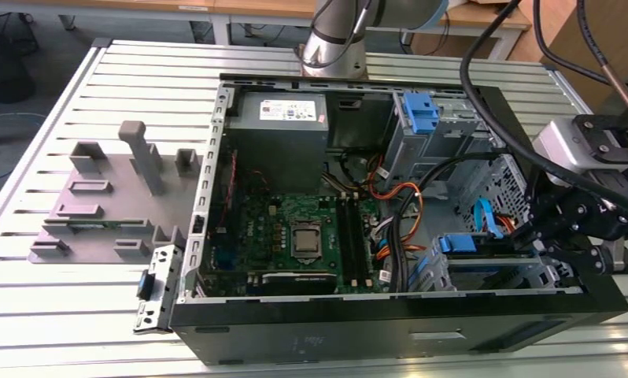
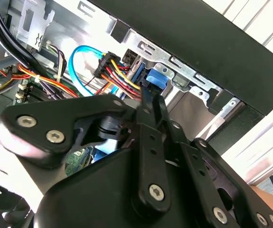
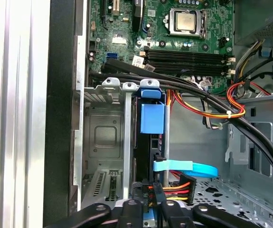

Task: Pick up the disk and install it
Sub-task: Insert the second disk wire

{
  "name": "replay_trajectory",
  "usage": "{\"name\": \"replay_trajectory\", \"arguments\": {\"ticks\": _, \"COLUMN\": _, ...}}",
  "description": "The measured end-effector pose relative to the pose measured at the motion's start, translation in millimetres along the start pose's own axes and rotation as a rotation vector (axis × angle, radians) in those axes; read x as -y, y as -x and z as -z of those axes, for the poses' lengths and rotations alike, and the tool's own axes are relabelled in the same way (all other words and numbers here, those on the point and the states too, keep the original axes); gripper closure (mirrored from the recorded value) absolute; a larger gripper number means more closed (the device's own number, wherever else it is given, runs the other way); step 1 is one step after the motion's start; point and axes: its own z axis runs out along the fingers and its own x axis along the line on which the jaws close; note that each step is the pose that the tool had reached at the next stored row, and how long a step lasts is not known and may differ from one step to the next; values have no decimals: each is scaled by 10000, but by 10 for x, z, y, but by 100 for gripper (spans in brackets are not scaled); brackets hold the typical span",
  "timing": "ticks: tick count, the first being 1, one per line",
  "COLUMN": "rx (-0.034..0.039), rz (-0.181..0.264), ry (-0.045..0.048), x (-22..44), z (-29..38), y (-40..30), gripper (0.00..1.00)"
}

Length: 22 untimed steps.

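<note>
Closest to us, the black tool (image 2: 148, 107) reaches into the open computer case (image 1: 293, 339), its linkage bent down over the drive cage (image 3: 103, 142) at the case's front corner, on the exterior view's right. Its fingers are slightly parted. We see the disk (image 3: 151, 123) standing on edge in a slot of that cage, its blue carrier tab toward the motherboard (image 1: 298, 236), with cables plugged into its end just beside the tool. We see the arm (image 1: 597, 157) come in from the exterior view's right, over the slatted desk (image 1: 62, 315).
</note>
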Motion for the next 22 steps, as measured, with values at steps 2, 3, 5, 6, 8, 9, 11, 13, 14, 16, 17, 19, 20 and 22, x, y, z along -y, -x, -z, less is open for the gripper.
{"name": "replay_trajectory", "arguments": {"ticks": 2, "rx": 0, "rz": 0, "ry": 0, "x": 0, "z": 0, "y": 0, "gripper": 84}}
{"name": "replay_trajectory", "arguments": {"ticks": 3, "rx": 1, "rz": 0, "ry": 0, "x": 0, "z": -1, "y": 0, "gripper": 84}}
{"name": "replay_trajectory", "arguments": {"ticks": 5, "rx": 2, "rz": 0, "ry": 0, "x": 0, "z": -1, "y": 0, "gripper": 84}}
{"name": "replay_trajectory", "arguments": {"ticks": 6, "rx": 1, "rz": 0, "ry": 0, "x": 0, "z": -1, "y": 0, "gripper": 84}}
{"name": "replay_trajectory", "arguments": {"ticks": 8, "rx": 4, "rz": -1, "ry": 1, "x": -1, "z": 4, "y": 0, "gripper": 84}}
{"name": "replay_trajectory", "arguments": {"ticks": 9, "rx": 7, "rz": -1, "ry": 0, "x": -1, "z": 19, "y": 2, "gripper": 84}}
{"name": "replay_trajectory", "arguments": {"ticks": 11, "rx": 1, "rz": -1, "ry": 1, "x": -2, "z": 51, "y": 5, "gripper": 84}}
{"name": "replay_trajectory", "arguments": {"ticks": 13, "rx": 6, "rz": 0, "ry": 0, "x": -2, "z": 56, "y": 6, "gripper": 84}}
{"name": "replay_trajectory", "arguments": {"ticks": 14, "rx": 5, "rz": 0, "ry": 1, "x": -2, "z": 57, "y": 9, "gripper": 84}}
{"name": "replay_trajectory", "arguments": {"ticks": 16, "rx": 1, "rz": 0, "ry": 0, "x": -2, "z": 56, "y": 24, "gripper": 84}}
{"name": "replay_trajectory", "arguments": {"ticks": 17, "rx": 2, "rz": 0, "ry": 0, "x": -2, "z": 54, "y": 38, "gripper": 84}}
{"name": "replay_trajectory", "arguments": {"ticks": 19, "rx": 2, "rz": -1, "ry": 0, "x": -2, "z": 48, "y": 63, "gripper": 84}}
{"name": "replay_trajectory", "arguments": {"ticks": 20, "rx": 2, "rz": -1, "ry": 0, "x": -2, "z": 46, "y": 70, "gripper": 84}}
{"name": "replay_trajectory", "arguments": {"ticks": 22, "rx": 4, "rz": 1, "ry": 0, "x": -6, "z": 41, "y": 76, "gripper": 84}}
